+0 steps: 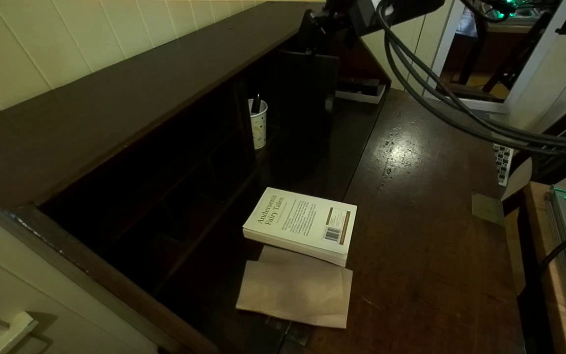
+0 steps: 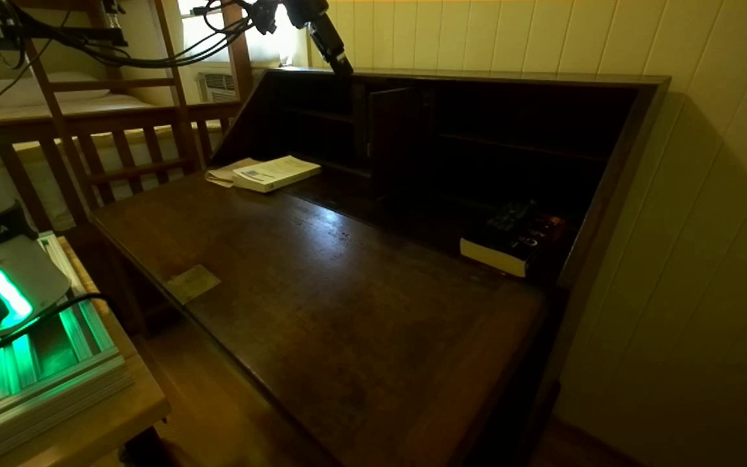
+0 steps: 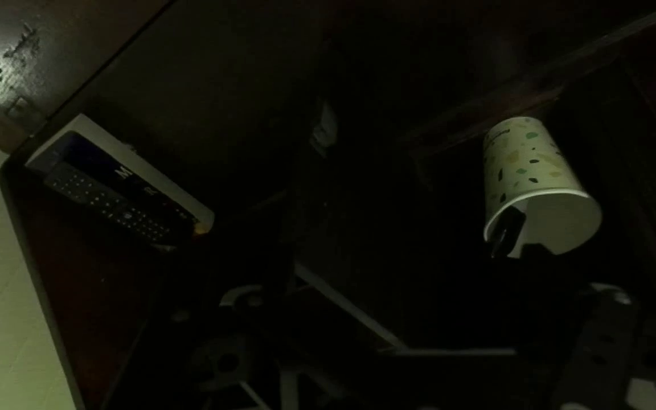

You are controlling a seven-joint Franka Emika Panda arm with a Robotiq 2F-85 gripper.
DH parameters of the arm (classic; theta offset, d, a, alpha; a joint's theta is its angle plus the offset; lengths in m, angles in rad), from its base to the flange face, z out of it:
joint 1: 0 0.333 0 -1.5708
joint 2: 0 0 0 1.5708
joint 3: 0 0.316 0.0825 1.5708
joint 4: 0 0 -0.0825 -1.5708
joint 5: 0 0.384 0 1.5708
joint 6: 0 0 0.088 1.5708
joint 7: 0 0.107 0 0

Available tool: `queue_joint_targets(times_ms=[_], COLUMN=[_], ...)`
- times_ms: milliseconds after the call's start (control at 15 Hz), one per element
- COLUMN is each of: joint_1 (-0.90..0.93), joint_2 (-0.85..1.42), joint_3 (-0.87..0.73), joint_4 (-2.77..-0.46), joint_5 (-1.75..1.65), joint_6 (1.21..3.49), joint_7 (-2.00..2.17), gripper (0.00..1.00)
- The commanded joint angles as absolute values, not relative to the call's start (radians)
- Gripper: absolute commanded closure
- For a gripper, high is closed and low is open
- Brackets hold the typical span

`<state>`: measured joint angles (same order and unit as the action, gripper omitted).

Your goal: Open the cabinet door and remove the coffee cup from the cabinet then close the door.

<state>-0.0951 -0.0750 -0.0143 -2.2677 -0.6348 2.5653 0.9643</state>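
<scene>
Jaws apart; door [image 1: 307, 91] between cup [image 3: 524, 159] and remote [image 3: 110, 205]

Pale yellow, vertically grooved walls [image 2: 509, 39]; a brown wooden slatted bed frame [image 2: 133, 114] before a bright white window [image 2: 193, 35]; smooth brown floor [image 2: 218, 402]; dim yellowish light.

The cabinet door [image 2: 391, 139] seems to stand open, a white book [image 2: 276, 172] nearby.

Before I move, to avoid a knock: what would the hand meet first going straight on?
Probably the open cabinet door, near its top edge; in the dark wrist view, depth is unclear.
</scene>
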Motion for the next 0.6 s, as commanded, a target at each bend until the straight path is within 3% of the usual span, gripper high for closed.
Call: queue_joint_targets(times_ms=[0, 533], joint_1=[-0.099, -0.103], joint_2=[0.000, 0.129], joint_3=[-0.019, -0.061], joint_4=[-2.232, -2.187], joint_5=[-0.671, -0.833], joint_6=[2.618, 2.761], joint_7=[1.078, 1.287], gripper=[0.00, 0.00])
